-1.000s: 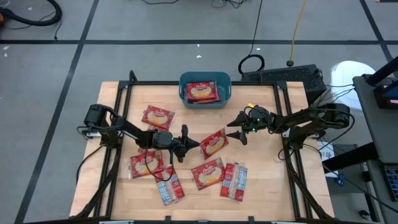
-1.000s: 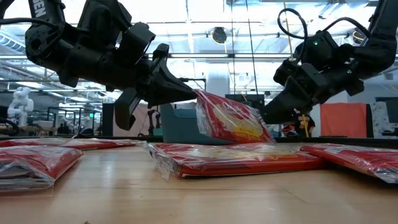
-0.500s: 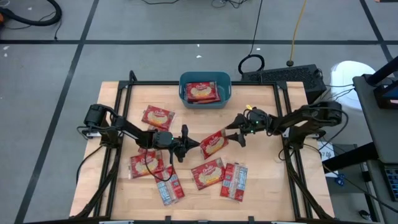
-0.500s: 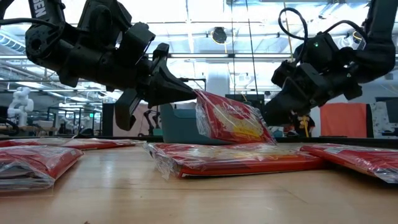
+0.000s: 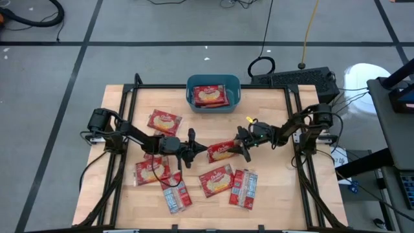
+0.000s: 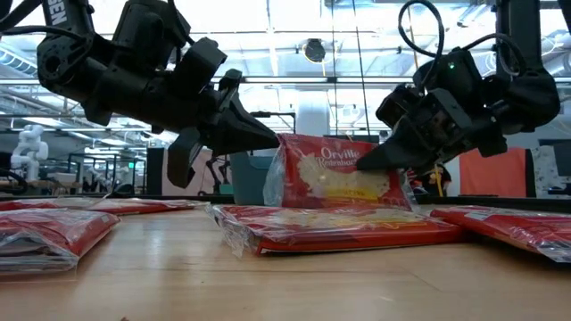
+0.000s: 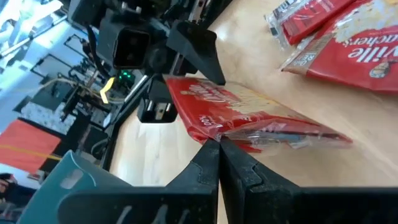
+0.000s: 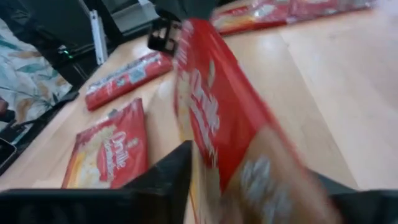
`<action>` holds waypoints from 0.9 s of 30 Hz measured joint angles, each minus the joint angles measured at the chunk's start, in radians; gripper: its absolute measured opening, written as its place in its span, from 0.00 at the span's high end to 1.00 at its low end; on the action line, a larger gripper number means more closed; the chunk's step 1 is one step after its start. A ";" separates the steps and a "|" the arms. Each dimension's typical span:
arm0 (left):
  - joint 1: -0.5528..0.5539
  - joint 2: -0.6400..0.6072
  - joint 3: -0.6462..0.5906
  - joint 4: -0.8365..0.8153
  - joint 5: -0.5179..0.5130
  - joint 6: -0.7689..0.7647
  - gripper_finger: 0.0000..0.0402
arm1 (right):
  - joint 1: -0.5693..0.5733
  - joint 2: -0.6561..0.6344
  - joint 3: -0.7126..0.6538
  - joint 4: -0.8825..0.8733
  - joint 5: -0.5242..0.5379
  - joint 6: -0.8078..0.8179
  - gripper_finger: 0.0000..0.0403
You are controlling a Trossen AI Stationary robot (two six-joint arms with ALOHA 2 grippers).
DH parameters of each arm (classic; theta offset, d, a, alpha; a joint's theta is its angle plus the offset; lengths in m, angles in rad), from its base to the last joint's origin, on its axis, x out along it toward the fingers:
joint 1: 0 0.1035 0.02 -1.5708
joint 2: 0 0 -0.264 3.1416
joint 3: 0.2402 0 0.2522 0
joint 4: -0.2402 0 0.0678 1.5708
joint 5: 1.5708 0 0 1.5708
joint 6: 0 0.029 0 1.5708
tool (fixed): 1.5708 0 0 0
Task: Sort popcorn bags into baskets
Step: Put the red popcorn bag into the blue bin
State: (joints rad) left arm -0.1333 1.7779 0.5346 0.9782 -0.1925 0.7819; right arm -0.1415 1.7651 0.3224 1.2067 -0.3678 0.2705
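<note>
My left gripper (image 5: 197, 150) is shut on a red popcorn bag (image 5: 223, 151) at the table's middle. The bag stands on edge, its cream label (image 6: 343, 178) facing the table's near side. My right gripper (image 5: 240, 147) is open at the bag's other end, one finger on each side of the bag (image 8: 217, 118). The teal basket (image 5: 191, 90) sits at the far edge with at least two bags lying flat inside. Several more bags lie flat on the table. My left gripper pinches the bag's clear sealed edge (image 7: 233, 138) at its left end between both fingers. The fingers come level from the table's left. The bag stands on edge; the bag lying in front hides whether its lower edge rests on the table. Whether my right gripper touches the bag, I cannot tell.
Loose bags lie on the far and near sides of my left arm (image 5: 163, 121) (image 5: 152, 169) and toward the near edge (image 5: 176, 194) (image 5: 217, 180) (image 5: 243, 188). A black frame rail (image 5: 294, 110) borders the table. Bare wood shows between the held bag and the basket.
My right gripper has moved toward the table's left and come down to the held bag's right end. The bag has turned from a slant to standing on edge, its label now facing the near side, and lies along the table's left-right line.
</note>
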 joint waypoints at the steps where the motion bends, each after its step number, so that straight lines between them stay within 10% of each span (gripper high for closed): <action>1: 0.000 0.000 0.000 -0.003 0.000 -0.008 0.98 | 0.004 0.001 0.004 0.002 0.001 0.001 0.73; 8: -0.009 0.000 0.000 -0.007 -0.066 -0.288 0.91 | 0.006 -0.024 0.003 -0.006 0.006 0.002 0.95; 27: -0.080 -0.365 0.000 -0.341 -0.203 -0.855 0.45 | 0.029 -0.280 0.002 -0.289 0.145 -0.035 0.95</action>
State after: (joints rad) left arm -0.2138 1.4125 0.5343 0.6372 -0.3950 -0.0727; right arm -0.1130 1.4856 0.3241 0.9181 -0.2228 0.2352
